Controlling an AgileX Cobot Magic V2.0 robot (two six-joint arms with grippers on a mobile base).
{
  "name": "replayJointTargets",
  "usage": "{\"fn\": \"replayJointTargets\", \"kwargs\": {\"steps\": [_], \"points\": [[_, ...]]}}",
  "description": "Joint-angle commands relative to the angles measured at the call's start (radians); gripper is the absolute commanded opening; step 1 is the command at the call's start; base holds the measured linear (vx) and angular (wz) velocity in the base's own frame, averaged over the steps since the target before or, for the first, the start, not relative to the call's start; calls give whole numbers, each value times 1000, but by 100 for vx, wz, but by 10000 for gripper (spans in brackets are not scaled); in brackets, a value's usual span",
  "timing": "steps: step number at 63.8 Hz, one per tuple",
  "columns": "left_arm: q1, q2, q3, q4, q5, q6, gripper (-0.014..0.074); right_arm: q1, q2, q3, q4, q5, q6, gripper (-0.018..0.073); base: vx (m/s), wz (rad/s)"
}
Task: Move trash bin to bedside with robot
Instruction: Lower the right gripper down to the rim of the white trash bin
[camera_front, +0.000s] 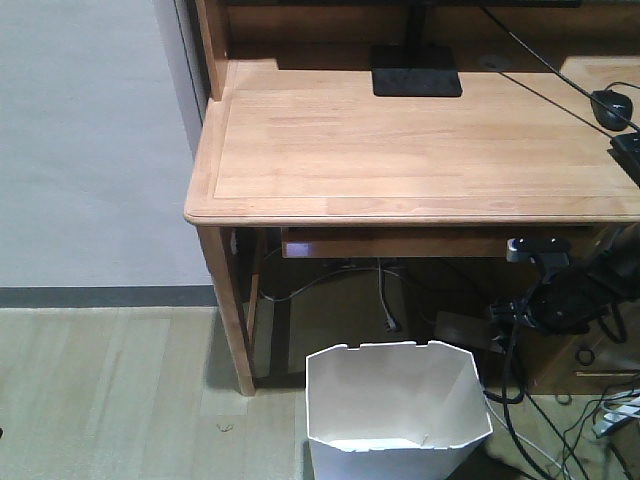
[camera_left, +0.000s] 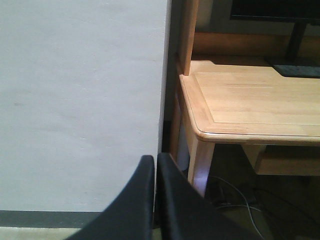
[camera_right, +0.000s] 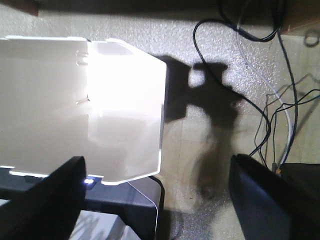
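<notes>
Right pincer: jaws wide apart, holding nothing. The bin stands just ahead of it, one wall edge in line with the gap, ungripped. Left pincer: closed, empty. Beyond is the desk. You see no bed, so treat the move as unstarted: grasp and transport remain.

One trash bin, one wooden desk, one monitor base, one mouse.

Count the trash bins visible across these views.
1. The white trash bin stands on the floor in front of the wooden desk; the right wrist view shows the same bin. Others could sit outside the frames.
</notes>
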Motion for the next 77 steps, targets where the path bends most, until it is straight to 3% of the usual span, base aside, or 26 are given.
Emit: {"fn": "replayJointTargets", "kwargs": {"steps": [1, 49, 77], "points": [[0, -14, 12, -4, -69, -6, -6, -7, 19, -54, 5, -12, -15, 566, 0, 0], [0, -14, 12, -4, -69, -6, -6, -4, 483, -363, 35, -20, -35, 566, 0, 0], [0, -14, 12, -4, -69, -6, -6, -3, 726, -615, 46, 124, -37, 559, 0, 0]]}}
